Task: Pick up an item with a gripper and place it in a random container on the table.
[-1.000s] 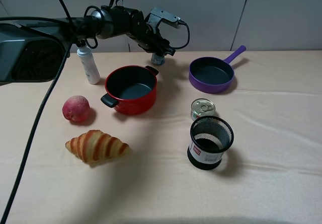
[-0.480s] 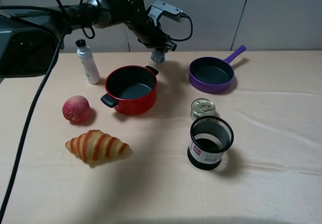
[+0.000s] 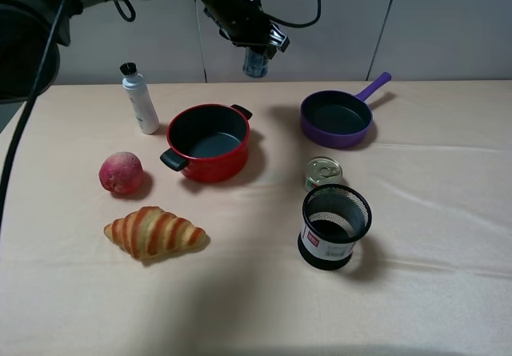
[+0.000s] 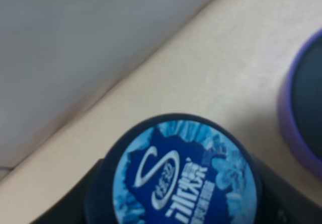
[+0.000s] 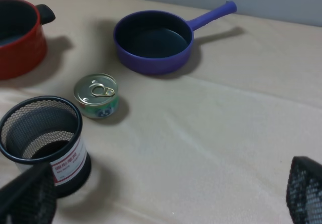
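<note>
My left gripper, fingers clamped on the blue-lidded glass jar, hangs at twelve o'clock above the bench. Carrying step, I judge; next, swing toward the mesh cup at five o'clock.

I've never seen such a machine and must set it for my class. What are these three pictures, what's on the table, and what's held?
It is a robot with two arms. The wide picture is from a high camera; the other two are from a camera on each wrist. On the table are a white bottle, red pot, purple pan, peach, croissant, tin can and black mesh cup. The left arm's jaws are shut on a blue-lidded jar, held in the air; the left wrist picture shows its lid. The right arm's jaws stand open, empty.
</note>
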`<state>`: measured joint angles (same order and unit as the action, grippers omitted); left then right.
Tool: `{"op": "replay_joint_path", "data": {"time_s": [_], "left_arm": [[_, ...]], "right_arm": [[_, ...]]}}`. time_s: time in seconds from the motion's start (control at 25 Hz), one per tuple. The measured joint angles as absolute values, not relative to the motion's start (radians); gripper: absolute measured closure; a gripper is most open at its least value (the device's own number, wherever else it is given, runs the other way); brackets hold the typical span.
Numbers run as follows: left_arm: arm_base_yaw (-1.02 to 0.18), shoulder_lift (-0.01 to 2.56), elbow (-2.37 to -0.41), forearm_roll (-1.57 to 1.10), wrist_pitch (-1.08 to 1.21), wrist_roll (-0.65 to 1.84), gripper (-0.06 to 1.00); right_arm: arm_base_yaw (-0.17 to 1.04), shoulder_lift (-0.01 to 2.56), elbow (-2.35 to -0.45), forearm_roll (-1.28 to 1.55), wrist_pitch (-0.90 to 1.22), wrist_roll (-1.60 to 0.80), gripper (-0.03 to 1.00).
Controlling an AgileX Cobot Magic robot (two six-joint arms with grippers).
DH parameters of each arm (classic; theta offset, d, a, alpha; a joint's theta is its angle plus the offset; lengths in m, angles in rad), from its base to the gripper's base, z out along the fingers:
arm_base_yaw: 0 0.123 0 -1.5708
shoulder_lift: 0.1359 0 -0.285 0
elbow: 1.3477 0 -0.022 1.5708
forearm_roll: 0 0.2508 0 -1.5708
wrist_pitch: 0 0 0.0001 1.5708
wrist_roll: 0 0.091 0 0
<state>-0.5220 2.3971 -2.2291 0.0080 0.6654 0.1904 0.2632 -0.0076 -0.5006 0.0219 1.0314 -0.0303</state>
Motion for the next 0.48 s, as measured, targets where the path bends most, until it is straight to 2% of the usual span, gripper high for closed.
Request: {"op": "replay_joint_path", "data": {"time_s": [0.48], "left_arm": [[-0.576, 2.274, -2.229, 0.0, 0.861, 0.189, 0.41]], "right_arm": [[0.263, -0.008, -0.501, 0.022, 1.031, -0.03, 0.27]]}}
